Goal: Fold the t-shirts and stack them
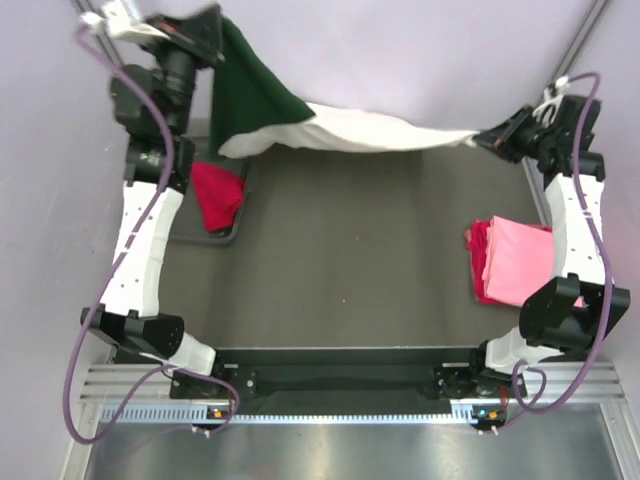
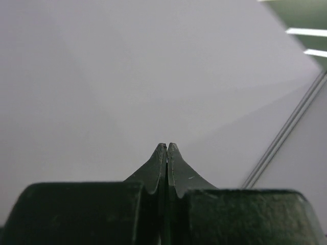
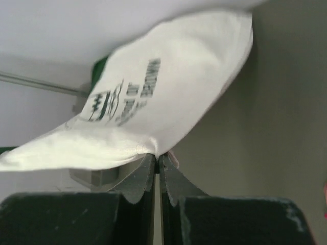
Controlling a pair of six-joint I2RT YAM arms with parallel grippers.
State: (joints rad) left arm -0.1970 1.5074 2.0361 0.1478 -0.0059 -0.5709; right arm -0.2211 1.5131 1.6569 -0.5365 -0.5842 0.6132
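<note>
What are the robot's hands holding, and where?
The white-and-green t-shirt, stretched between both: left fingers pinch its green end, right fingers its white edge.

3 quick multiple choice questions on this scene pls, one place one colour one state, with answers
1. Where is the pink shirt?
A) on the floor
B) on a red shirt at the table's right side
C) draped over an arm

2. What colour is the crumpled shirt in the bin?
A) red
B) blue
C) white

3. The white and green shirt is
A) lying flat
B) folded on the pile
C) held up by the left claw and right claw

B: pink lies on red by the right edge.
A: the cloth is crimson.
C: each end hangs from a shut claw, clear of the table.
</note>
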